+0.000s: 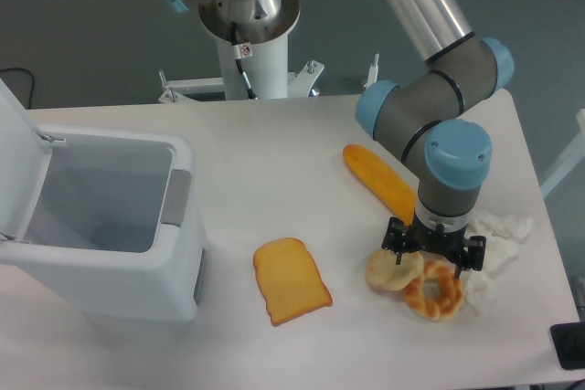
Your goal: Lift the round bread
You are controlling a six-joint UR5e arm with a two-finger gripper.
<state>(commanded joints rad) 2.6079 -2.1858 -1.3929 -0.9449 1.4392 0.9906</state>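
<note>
Round bread (pixel 393 270) sits touching the ring bread (pixel 435 292), your tool (pixel 399 258) right over it, grip open; the bin (pixel 110 262), well left, looks empty.

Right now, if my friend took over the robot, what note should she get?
Gripper: raised over the round bread, right beside the ring-shaped bread. Its fingers are open.
Round bread: lying on the table, next to the ring bread, partly under the gripper.
Toast slice and long orange loaf lie apart, untouched.
Done: arm brought over the bun.
Left: grip it and lift it.
</note>
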